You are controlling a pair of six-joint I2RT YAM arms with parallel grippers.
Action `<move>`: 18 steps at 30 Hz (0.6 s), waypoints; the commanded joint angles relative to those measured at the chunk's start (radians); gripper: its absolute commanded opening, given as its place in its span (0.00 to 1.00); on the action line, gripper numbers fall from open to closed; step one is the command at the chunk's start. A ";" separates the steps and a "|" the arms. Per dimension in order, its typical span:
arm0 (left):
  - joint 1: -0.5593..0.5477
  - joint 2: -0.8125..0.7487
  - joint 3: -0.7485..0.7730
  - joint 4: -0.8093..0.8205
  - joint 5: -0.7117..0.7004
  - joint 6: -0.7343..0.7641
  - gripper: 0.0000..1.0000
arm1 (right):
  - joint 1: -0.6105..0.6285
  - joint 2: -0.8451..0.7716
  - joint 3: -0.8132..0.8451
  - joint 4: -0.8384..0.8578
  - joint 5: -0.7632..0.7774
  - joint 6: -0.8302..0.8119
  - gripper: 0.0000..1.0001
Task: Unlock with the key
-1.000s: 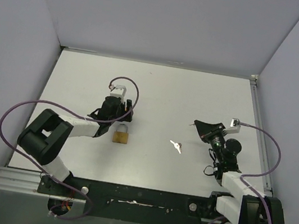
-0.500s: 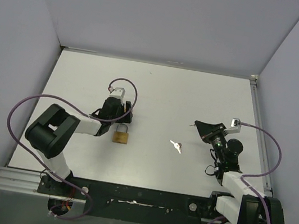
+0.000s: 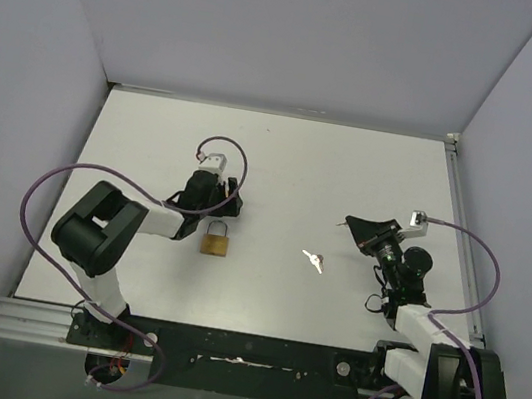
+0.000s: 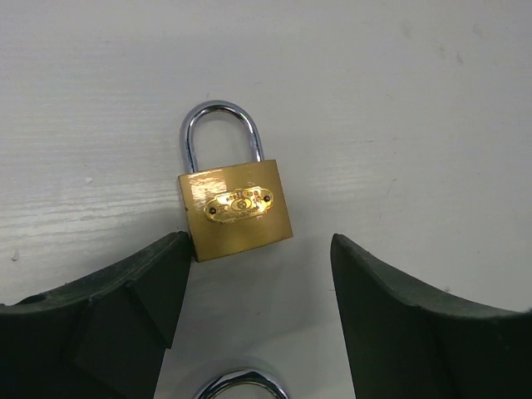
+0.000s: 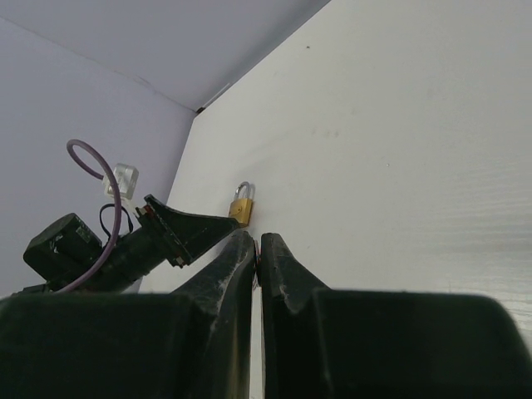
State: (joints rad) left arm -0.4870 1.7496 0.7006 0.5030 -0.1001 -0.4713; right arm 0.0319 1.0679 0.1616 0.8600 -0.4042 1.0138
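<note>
A brass padlock [image 3: 217,242] [image 4: 237,212] lies flat on the white tabletop [image 3: 351,173], left of centre, with its silver shackle closed and pointing toward the far edge. A small silver key [image 3: 313,260] lies flat right of centre, well apart from it.

Your left arm [image 3: 98,234] and right arm [image 3: 424,336] both show bulky black joints, white link shells, a looping purple cable [image 3: 223,140] running to a small white-grey camera box [image 3: 214,163] at the wrist, matte black wedge fingers [image 4: 416,332], and a shared black base rail [image 3: 252,351].
</note>
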 commanded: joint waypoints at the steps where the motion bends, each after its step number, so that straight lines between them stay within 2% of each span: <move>1: -0.011 0.010 0.041 0.051 0.061 -0.038 0.67 | -0.007 0.012 0.010 0.063 -0.012 -0.006 0.00; 8: -0.073 0.016 0.066 0.043 0.083 -0.049 0.67 | -0.007 0.033 0.010 0.083 -0.018 -0.001 0.00; 11: -0.098 0.006 0.081 0.003 0.051 -0.037 0.66 | -0.007 0.036 0.009 0.086 -0.020 0.002 0.00; 18: -0.099 -0.123 0.061 -0.110 -0.009 0.013 0.67 | -0.007 0.013 0.009 0.064 -0.020 -0.010 0.00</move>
State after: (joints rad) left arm -0.5892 1.7374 0.7429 0.4389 -0.0643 -0.5007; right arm 0.0315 1.1042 0.1616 0.8795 -0.4126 1.0142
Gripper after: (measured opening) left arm 0.665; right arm 0.045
